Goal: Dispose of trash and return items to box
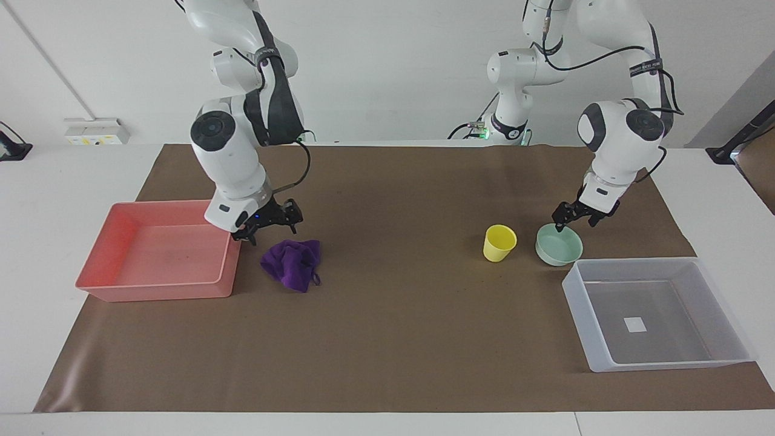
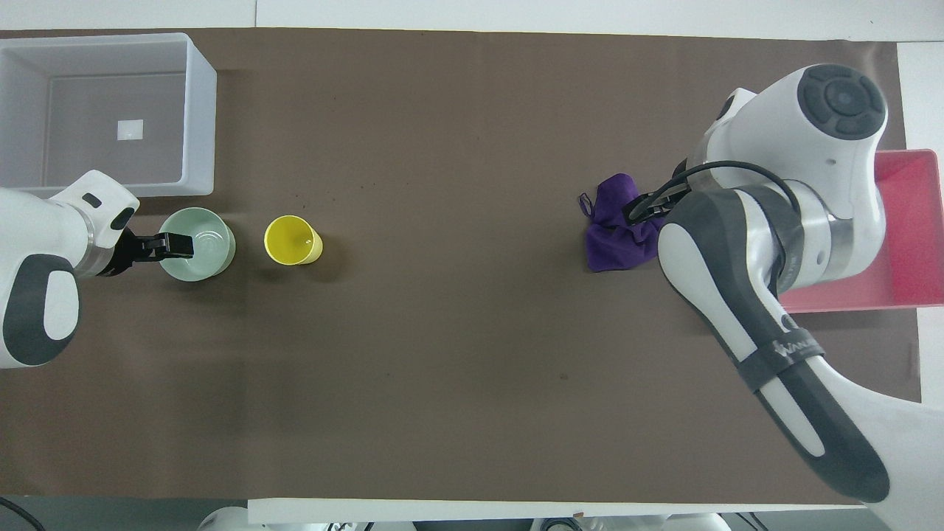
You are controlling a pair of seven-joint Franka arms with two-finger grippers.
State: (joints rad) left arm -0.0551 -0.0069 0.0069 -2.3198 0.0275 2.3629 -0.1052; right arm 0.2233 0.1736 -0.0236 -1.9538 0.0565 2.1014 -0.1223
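The purple cloth wad (image 1: 293, 265) lies on the brown mat beside the pink tray; it also shows in the overhead view (image 2: 616, 243). My right gripper (image 1: 271, 234) is open and hangs well above the cloth's edge nearer to the pink tray, partly covering it from above (image 2: 639, 210). The yellow cup (image 1: 499, 243) (image 2: 292, 240) and the mint-green bowl (image 1: 560, 248) (image 2: 208, 254) stand side by side, upright and empty. My left gripper (image 1: 573, 226) (image 2: 177, 245) is open, low over the bowl's rim. The translucent box (image 1: 636, 262) (image 2: 199, 125) is empty.
The pink tray (image 1: 158, 290) (image 2: 906, 221) sits empty at the right arm's end of the table, its corner close to my right gripper. The box stands just past the bowl, farther from the robots. The right arm's forearm (image 2: 745, 295) covers part of the tray from above.
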